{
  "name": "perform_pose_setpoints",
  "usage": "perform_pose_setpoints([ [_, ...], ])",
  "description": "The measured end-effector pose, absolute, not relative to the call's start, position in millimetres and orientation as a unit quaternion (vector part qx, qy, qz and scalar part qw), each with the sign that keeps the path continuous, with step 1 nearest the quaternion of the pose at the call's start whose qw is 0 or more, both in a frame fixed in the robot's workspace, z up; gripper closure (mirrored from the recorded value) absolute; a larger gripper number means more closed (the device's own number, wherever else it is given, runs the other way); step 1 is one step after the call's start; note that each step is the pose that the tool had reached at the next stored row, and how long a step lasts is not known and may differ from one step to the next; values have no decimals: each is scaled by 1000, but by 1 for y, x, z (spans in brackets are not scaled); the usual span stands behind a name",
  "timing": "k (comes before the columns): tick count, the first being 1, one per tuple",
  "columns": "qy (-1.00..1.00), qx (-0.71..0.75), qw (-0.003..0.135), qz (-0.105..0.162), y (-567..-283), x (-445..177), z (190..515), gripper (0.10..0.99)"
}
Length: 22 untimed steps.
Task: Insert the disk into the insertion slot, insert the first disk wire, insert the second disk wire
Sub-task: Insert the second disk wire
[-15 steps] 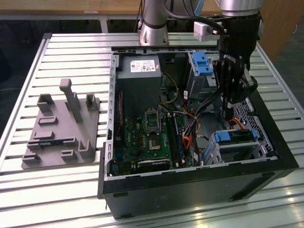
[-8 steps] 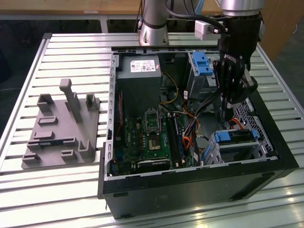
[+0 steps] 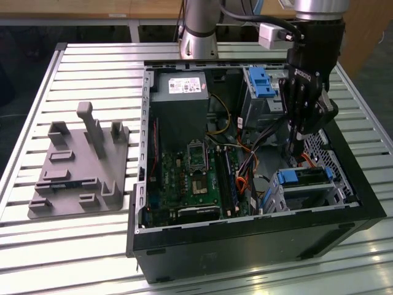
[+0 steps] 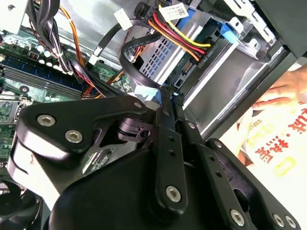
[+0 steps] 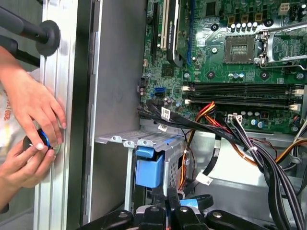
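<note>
From my desk the biggest thing is the slatted metal table point(image 3: 92, 258). The open computer case point(image 3: 258, 243) lies on it on its side, the open face up, which I take to be for reaching in from above. On the exterior view's left, well apart from the case, sits a grey fixture point(image 3: 80, 166) of pegs and pockets, probably a parts holder. The motherboard point(image 3: 196, 178) covers part of the case floor.

At the near end on the exterior view's right stands the insertion slot point(image 3: 276, 198), the perforated grey cage. The disk point(image 3: 305, 178) sits inside it, the blue carrier showing at both ends, so I judge the first step done. Its connector end faces the case interior, where the cables can reach it.

The gripper point(image 3: 297, 147) hangs just on the far side of the cage, pointing down into the case. In the second wrist view its two fingers point(image 4: 163, 120) are pressed together, and I read them as pinching the plug end of the black wire point(image 4: 128, 55), which loops down to the tips. Holding it so near the plug would keep the end stiff enough to steer. The coloured wire point(image 4: 184, 40), red, yellow and orange, runs to a plug at the disk's edge and looks seated.

Outside the case wall, a person's hands point(image 5: 33, 115) hold a small black and blue object point(image 5: 41, 140) on the table.
</note>
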<state>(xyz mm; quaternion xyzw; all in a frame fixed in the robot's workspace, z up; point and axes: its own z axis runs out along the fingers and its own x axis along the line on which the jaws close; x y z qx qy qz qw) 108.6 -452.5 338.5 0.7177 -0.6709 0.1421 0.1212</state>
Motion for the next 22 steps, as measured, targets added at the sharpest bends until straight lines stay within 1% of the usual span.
perform_pose_setpoints([
  [8,-668,721,138,124,-453,121,338,941],
  [11,-667,722,142,119,-453,125,338,941],
  [22,-681,712,135,105,-454,127,338,941],
])
